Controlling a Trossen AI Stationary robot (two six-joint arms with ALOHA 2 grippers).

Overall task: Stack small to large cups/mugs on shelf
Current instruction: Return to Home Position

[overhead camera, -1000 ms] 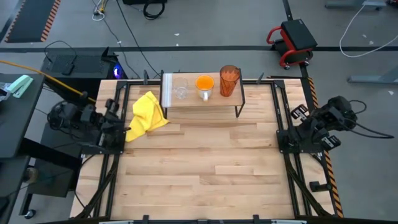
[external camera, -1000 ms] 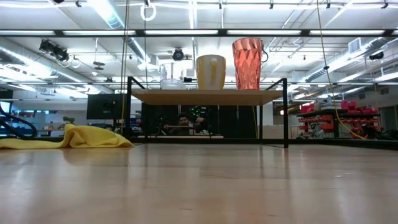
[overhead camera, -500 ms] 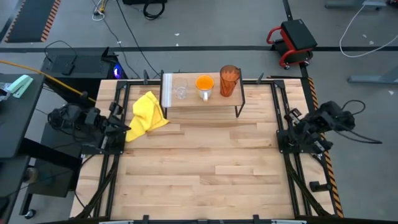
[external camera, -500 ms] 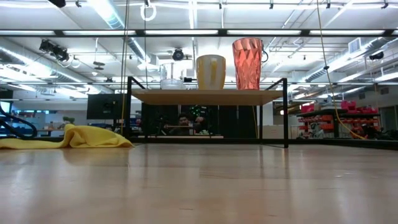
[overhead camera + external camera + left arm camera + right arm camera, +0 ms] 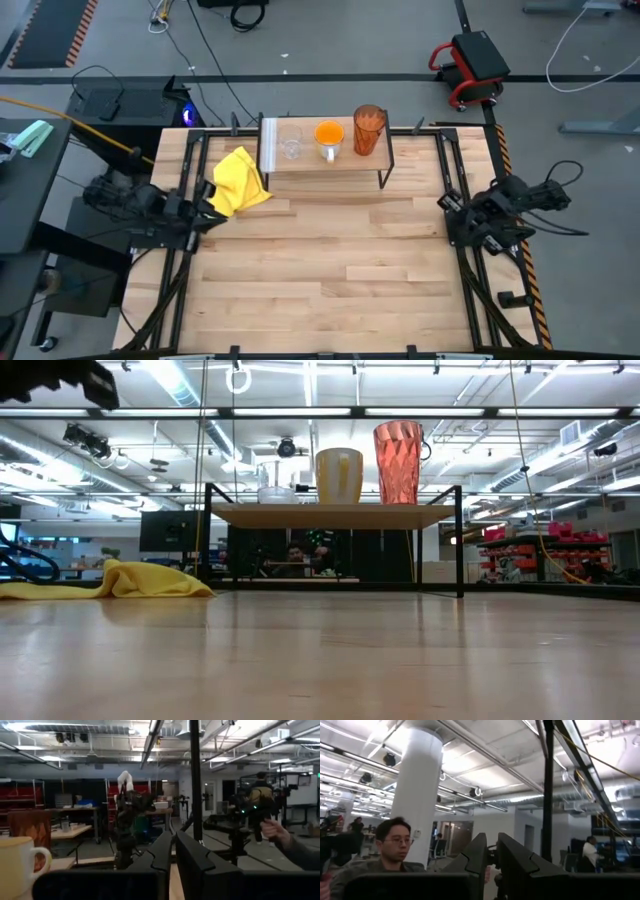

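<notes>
On the shelf point(image 5: 340, 164): one row along its length. Clear glass point(image 5: 290, 146) at the pale-strip end, orange mug point(image 5: 329, 136) mid-board, amber tumbler point(image 5: 368, 130) at the opposite end; all upright, none touching.
Left gripper point(image 5: 208, 207): off the shelf's glass end, well apart; jaws nearly closed, empty.
Right gripper point(image 5: 447, 203): off the tumbler end, well apart; jaws likewise.
Judged: cups still to be stacked, and retreat need not cross the shelf.
</notes>
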